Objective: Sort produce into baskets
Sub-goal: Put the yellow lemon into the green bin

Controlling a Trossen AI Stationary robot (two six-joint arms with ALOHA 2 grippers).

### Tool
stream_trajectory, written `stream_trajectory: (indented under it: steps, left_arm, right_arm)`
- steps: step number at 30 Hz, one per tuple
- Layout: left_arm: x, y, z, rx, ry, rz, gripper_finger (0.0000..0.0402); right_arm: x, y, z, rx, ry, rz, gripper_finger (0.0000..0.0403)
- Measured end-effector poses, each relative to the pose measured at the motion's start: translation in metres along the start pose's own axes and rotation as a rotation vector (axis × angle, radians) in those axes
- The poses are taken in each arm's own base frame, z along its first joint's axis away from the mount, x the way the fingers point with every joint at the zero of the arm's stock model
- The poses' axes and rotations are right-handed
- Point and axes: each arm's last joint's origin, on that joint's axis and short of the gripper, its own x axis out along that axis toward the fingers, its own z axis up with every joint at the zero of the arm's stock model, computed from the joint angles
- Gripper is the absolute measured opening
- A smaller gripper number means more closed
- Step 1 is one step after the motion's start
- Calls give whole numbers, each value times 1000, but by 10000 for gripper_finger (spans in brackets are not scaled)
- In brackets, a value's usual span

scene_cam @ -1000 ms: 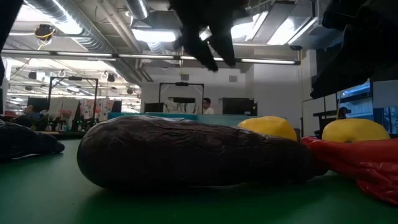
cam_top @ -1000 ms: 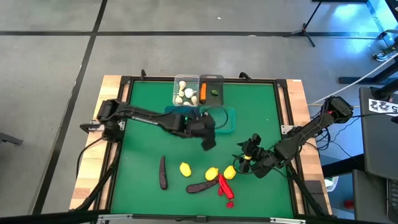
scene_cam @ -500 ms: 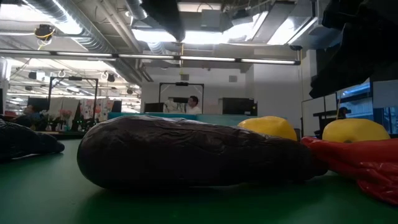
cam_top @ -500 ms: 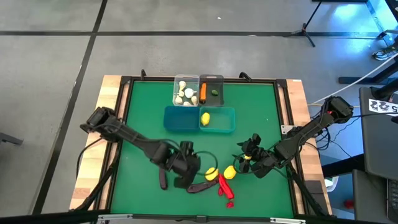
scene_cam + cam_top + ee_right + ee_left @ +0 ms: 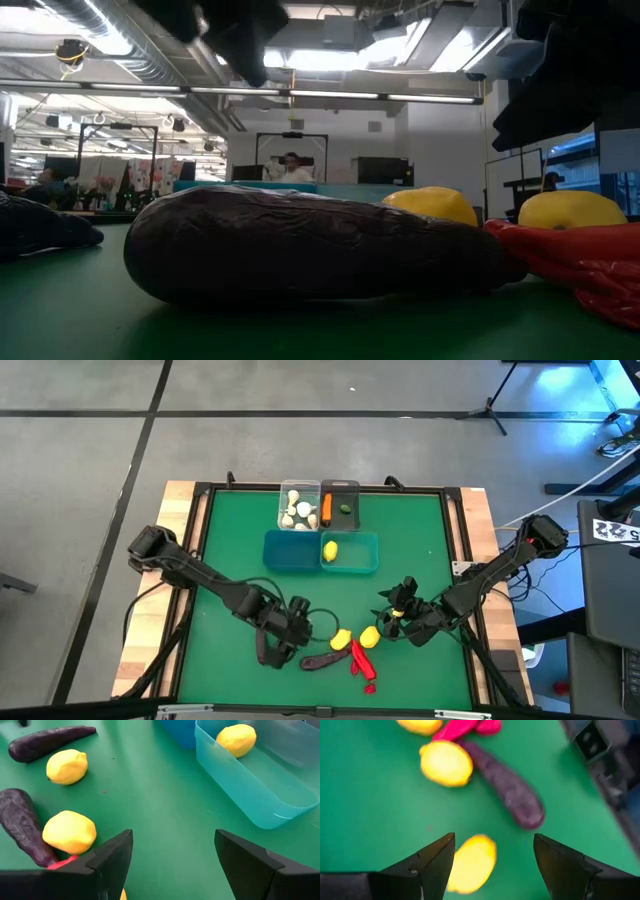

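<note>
My left gripper [image 5: 492,870] hangs w/ fingers spread over a smooth yellow lemon [image 5: 471,864] on the green mat, nr front edge. Just beside it: another lemon [image 5: 446,763] and a wrinkled dark purple eggplant [image 5: 511,791]. Right gripper [image 5: 397,603] waits at right side, fingers apart too.

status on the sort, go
Left gripper open over a loose lemon. Right gripper open, parked near the teal bin, one lemon inside. Eggplant beside the target, not blocking.
</note>
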Motion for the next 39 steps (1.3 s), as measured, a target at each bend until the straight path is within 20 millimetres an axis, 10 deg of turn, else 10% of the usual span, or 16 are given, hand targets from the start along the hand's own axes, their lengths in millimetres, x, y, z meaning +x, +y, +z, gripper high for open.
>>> stream_trajectory:
  steps: [8, 39]
  left_arm:
    - [7, 20, -44, 54, -89, 30, 265]
    - [61, 27, -68, 177, -77, -67, 265]
  right_arm:
    - [0, 0, 0, 0, 0, 0, 280]
    - [0, 0, 0, 0, -12, -9, 280]
